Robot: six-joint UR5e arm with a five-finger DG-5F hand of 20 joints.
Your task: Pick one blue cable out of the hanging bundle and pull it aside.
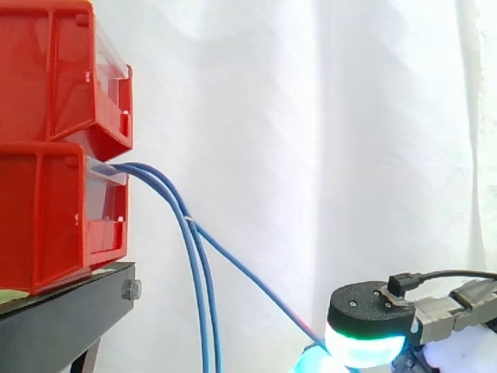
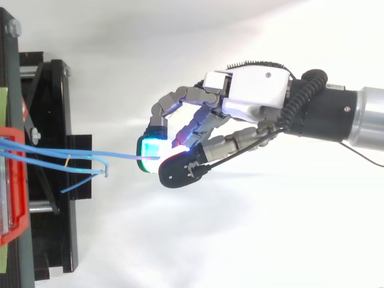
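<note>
Thin blue cables (image 1: 204, 311) leave the lower red bin's (image 1: 46, 217) front edge and droop downward; a single cable (image 1: 256, 281) is drawn taut, slanting aside from that bundle.

Upper red bin (image 1: 70, 70): at the left edge of the side view I see it stacked on the bin below, its open front facing right.
Lower red bin (image 1: 46, 217): it sits on the stand, with a clear panel (image 1: 109, 203) across its front.
Black stand (image 1: 66, 318): it carries both bins. From above I see it as a dark frame along the left side, with cross braces.
Bolt (image 1: 131, 290): a grey head on the stand's front end, just under the lower bin's corner.
White curtain (image 1: 326, 140): it hangs in soft folds behind everything in the side view.
White ground (image 2: 240, 240): in the top view it is plain and spreads right of the stand.
</note>
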